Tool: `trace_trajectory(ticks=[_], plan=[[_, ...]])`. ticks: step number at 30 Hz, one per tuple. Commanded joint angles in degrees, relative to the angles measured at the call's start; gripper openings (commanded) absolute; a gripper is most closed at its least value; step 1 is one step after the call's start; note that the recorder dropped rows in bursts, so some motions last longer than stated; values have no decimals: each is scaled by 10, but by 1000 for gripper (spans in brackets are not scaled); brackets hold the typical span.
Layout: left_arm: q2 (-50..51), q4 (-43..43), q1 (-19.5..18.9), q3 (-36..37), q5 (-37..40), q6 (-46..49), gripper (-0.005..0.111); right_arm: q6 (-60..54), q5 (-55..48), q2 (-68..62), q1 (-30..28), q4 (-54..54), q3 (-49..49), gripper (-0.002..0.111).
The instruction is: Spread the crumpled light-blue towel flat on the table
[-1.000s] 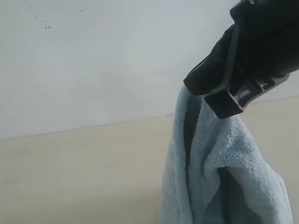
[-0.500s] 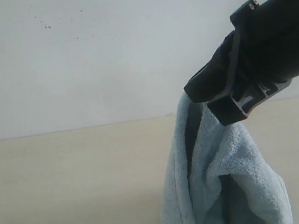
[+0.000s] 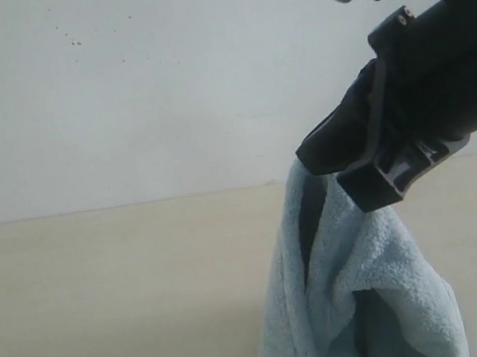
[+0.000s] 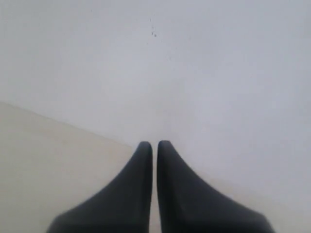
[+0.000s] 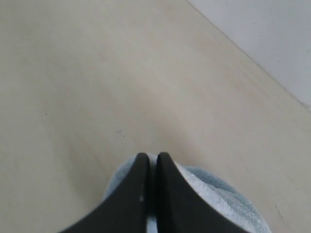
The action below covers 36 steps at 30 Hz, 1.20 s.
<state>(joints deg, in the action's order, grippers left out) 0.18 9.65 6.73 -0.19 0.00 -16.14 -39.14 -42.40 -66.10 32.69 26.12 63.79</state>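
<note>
Item one: your left gripper point(image 4: 154, 144), whose two dark fingers point(image 4: 138, 189) are pressing tip to tip and gripping nothing. Item two: the table point(image 4: 43, 160), lying beneath the pincer. Item three: the white wall point(image 4: 209, 77), rising beyond the tips and carrying small dark specks point(image 4: 154, 33).
</note>
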Motion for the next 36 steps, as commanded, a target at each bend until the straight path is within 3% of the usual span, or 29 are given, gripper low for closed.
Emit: trace_trajectory(ticks=[1,4,7,17,23,28,30,32,36], plan=[[-2,78,-1,2,13,-106,4,-45,5,-14,-1,42,-1,3],[-2,99,11,2,54,-115,4,-78,26,-35,11,70,2,3],[-2,173,36,2,30,-113,4,-86,40,-57,36,65,23,3],[25,160,117,-7,-27,-71,4,-85,34,-117,66,63,126,3],[116,1,159,-71,-101,-69,4,-84,40,-121,66,63,130,3],[257,-129,183,-128,-107,-75,4,-84,40,-121,66,63,130,3],[325,-223,186,-144,-111,-75,6,-84,40,-121,66,63,130,3],[391,-295,186,-151,-128,-75,15,-84,40,-121,66,63,130,3],[535,-381,186,-152,-202,-95,50,-84,41,-120,66,63,130,3]])
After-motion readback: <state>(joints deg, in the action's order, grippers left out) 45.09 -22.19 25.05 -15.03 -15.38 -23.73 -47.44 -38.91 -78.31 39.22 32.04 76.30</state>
